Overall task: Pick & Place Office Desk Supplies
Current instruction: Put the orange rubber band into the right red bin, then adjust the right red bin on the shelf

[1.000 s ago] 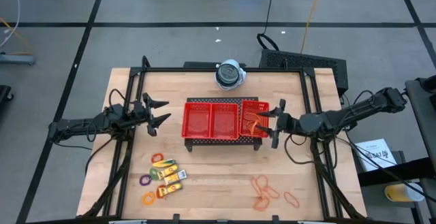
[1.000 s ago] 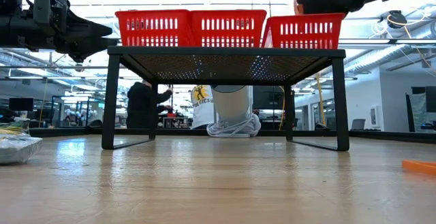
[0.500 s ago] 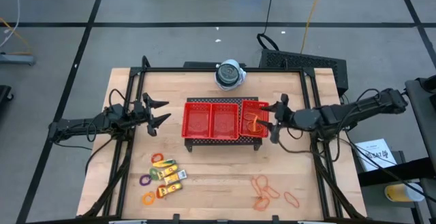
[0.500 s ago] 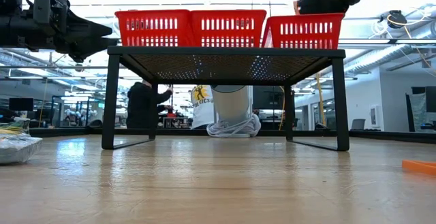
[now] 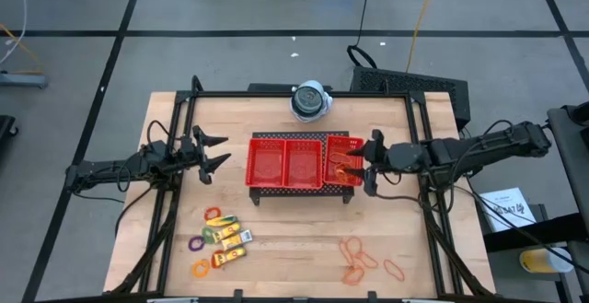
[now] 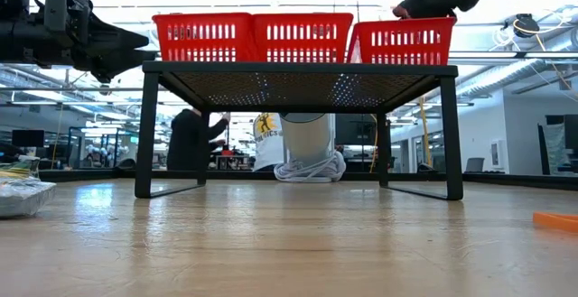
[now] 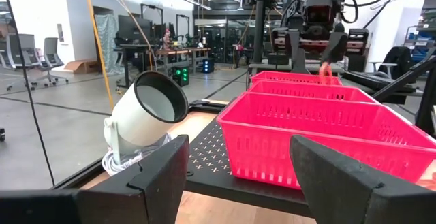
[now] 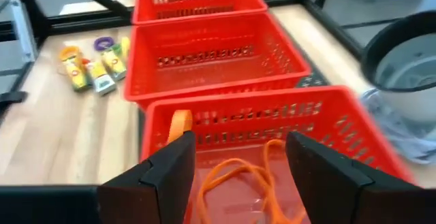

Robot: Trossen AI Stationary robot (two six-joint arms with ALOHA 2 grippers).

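Note:
My right gripper (image 5: 368, 163) is open and hovers over the right compartment (image 8: 327, 108) of the red mesh tray (image 5: 287, 138), which sits on a black stand. Thin orange rubber-band loops (image 8: 242, 176) lie in that compartment, below and between its fingers (image 8: 238, 146). One orange band (image 8: 178, 125) stands up right beside a fingertip. More orange loops (image 5: 363, 262) lie on the near right of the table. Yellow packets (image 5: 230, 238) and coloured rings (image 5: 198, 245) lie near left. My left gripper (image 5: 224, 151) is open and waits left of the tray. My right gripper comes slanting down from the table's right, over the right compartment's rim. An orange band's upright edge (image 8: 178, 125) stands against the tip of one finger (image 8: 170, 163). I cannot tell whether it touches or hangs on that finger.
A round white-grey device (image 5: 311, 100) stands beyond the tray's far edge. The tray's left (image 5: 268, 162) and middle (image 5: 303, 162) compartments show only mesh. Black frame rails (image 5: 166, 202) run along both table sides. Bare wood lies between the near item groups.
My right gripper has barely shifted and is still over the tray's right compartment.

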